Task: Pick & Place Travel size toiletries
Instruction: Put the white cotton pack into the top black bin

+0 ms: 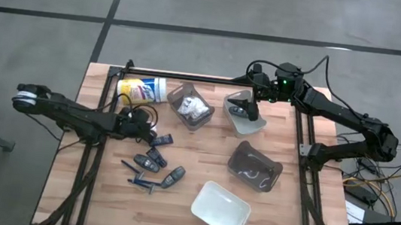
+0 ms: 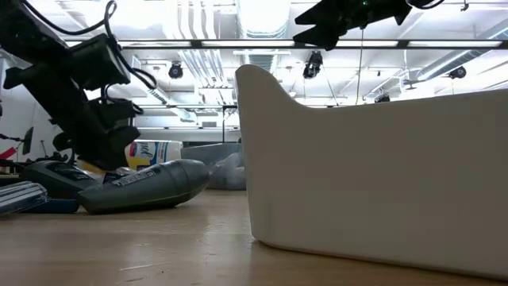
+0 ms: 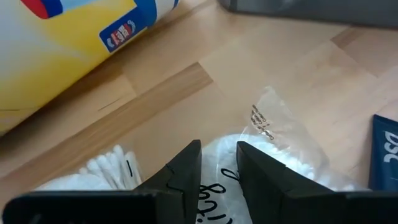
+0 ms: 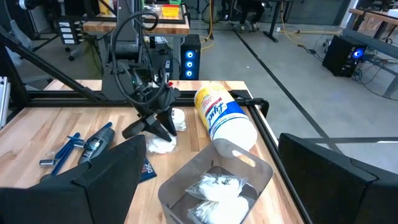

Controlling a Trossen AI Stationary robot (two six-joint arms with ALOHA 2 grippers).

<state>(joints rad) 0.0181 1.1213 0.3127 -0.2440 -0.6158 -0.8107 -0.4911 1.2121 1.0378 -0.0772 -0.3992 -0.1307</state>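
Left end effector (image 3: 219,163) pinches a clear packet (image 3: 273,140) beside the canister (image 3: 68,37); bare wood beyond.

- Bins: four. Smoky bin (image 1: 190,106) holding white packets; a second smoky bin (image 1: 244,114); a pale grey bin (image 1: 254,167); one white bin (image 1: 220,209).
- Canister (image 1: 142,90), yellow label: one.
- Grey-blue oblong pieces (image 1: 172,176): about four; exact count unclear.
- Thin blue sticks (image 1: 141,184): about two.
- Robot arms: two.

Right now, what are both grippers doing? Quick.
Left gripper: jaws nearly shut, pinching a clear packet of cotton swabs on the table.
Right gripper: jaws open, empty, above a pale grey bin.
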